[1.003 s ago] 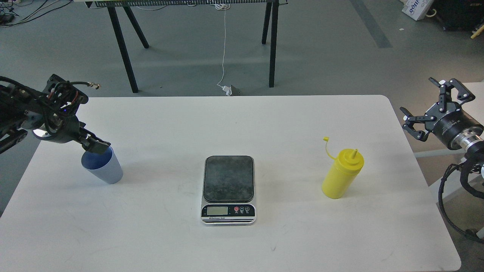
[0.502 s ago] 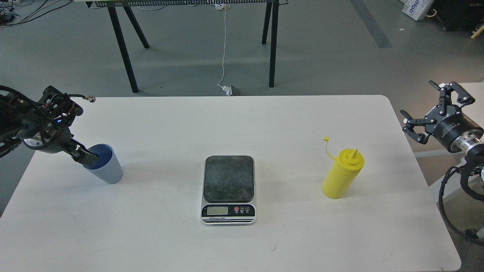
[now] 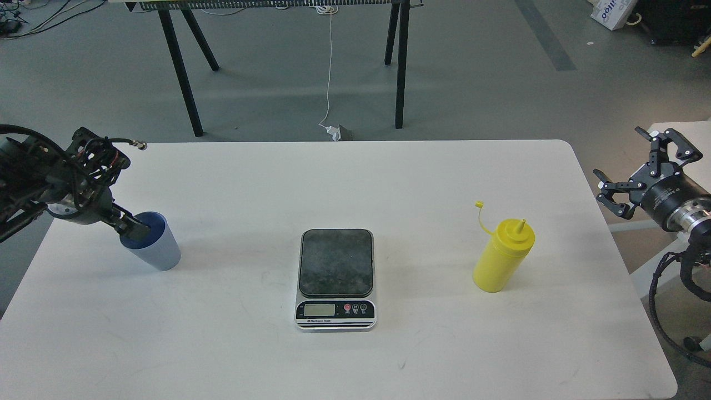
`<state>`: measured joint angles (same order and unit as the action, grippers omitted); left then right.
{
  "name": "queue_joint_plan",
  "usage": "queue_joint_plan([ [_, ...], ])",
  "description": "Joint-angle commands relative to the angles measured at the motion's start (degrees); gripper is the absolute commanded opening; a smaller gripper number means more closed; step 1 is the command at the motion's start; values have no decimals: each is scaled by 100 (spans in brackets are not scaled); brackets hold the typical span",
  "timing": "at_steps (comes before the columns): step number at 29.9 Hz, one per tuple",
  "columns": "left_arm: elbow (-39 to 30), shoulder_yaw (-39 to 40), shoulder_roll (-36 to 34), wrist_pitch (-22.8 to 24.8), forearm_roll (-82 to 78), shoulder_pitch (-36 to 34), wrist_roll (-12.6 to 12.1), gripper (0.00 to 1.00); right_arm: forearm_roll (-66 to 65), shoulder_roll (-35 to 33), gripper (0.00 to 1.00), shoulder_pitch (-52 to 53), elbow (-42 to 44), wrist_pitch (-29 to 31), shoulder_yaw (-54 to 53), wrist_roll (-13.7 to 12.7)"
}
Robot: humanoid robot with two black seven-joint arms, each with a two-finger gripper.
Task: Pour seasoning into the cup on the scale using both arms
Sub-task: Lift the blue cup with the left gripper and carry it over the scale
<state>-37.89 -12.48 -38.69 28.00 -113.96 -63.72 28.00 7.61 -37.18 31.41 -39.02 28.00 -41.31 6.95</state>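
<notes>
The pale blue cup [image 3: 155, 248] stands upright on the left of the white table [image 3: 355, 366]. My left gripper [image 3: 132, 228] is at its near-left rim, with one finger [image 3: 136, 225] dipped inside the cup. The other finger is hidden, so I cannot tell whether it grips. The scale [image 3: 335, 278] lies at the table's middle with its dark plate bare. The yellow seasoning bottle [image 3: 501, 256] stands upright to the right of the scale, its small cap hanging off on its tether. My right gripper [image 3: 633, 166] is open and empty, beyond the table's right edge.
A black-legged table [image 3: 189, 72] stands on the grey floor behind, with a white cable [image 3: 329, 72] hanging to a plug on the floor. A second pale surface [image 3: 683, 130] lies behind my right arm.
My left gripper came down from just above the cup until one finger sits inside the rim. My right gripper drifted slightly right and down. Cup, scale and bottle stayed put.
</notes>
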Motion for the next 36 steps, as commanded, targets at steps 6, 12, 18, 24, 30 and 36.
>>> queue_joint_plan([
  [6, -8, 0, -16, 0, -3, 17, 0, 72, 4, 0, 100, -4, 18, 0, 0, 44],
  [12, -17, 0, -16, 0, -3, 8, 0, 53, 4, 0, 100, -4, 35, 0, 0, 44],
  [18, -52, 0, -16, 0, -21, 0, 0, 52, 4, 9, 100, -12, 79, 0, 0, 44],
  [24, -87, -141, -42, 0, -56, -18, 0, 40, 4, 0, 100, -47, 141, 0, 9, 44],
  [30, -78, -238, -25, 0, -38, -9, 0, 29, -5, 9, 100, -56, 167, 0, 0, 44],
  [36, -78, -326, -7, 0, -21, -44, 0, 20, -5, 9, 100, -56, 185, 0, 9, 44],
])
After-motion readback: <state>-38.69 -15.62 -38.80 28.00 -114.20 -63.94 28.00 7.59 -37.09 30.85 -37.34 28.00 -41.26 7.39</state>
